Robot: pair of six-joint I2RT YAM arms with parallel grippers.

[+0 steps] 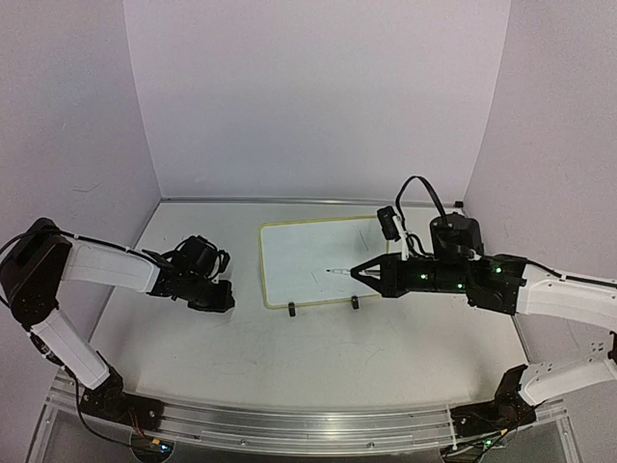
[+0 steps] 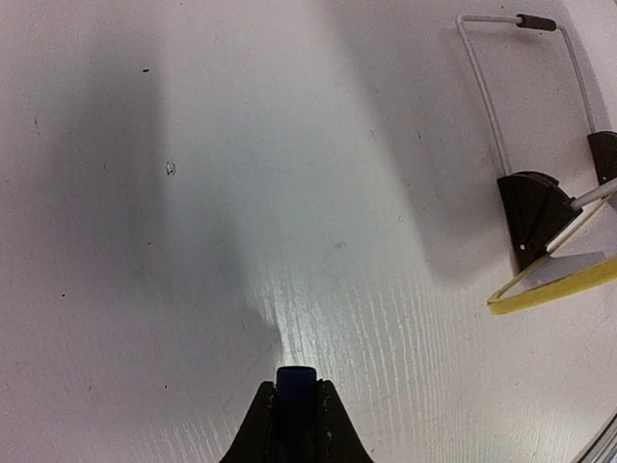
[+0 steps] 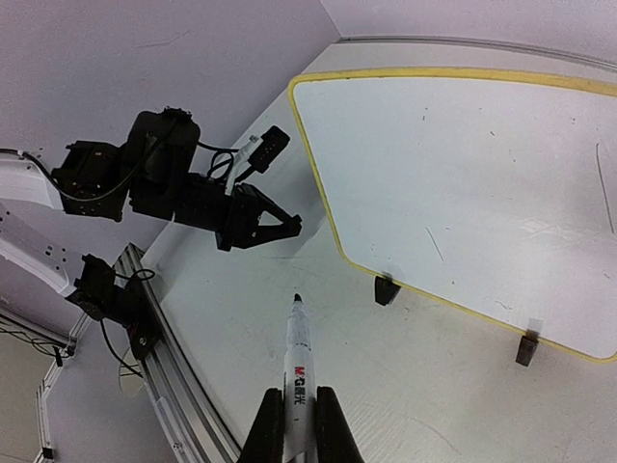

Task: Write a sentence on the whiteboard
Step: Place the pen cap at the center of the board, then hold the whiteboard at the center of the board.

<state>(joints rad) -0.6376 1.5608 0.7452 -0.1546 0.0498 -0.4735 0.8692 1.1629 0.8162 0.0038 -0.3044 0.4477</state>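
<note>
My right gripper (image 3: 297, 403) has its jaws pinched on the marker (image 3: 297, 347), nib pointing forward from the wrist. The whiteboard (image 1: 310, 246) stands upright on the table (image 1: 318, 371) between the two arms, its two black clip feet (image 1: 291, 310) on the edge nearest me. From above, the nib looks to be in front of the board's lower half, but in the right wrist view it shows against bare table short of the yellow frame, so I judge it is hanging in front of the surface, not touching. The board carries only a few faint thin strokes, nothing I can read as a sentence, so I take the writing as barely begun. To do it well I would bring the nib forward gently until it just meets the white, hold the pen at a steady slant, and start near one end so the line has room to run. Light pressure matters, since the board looks loose and a hard push could slide it. My left gripper (image 1: 220, 297) sits low just left of the board, jaws closed on a small dark-blue piece (image 2: 295, 384), probably the pen's cap; I could rest that arm against the frame to steady the board
</note>
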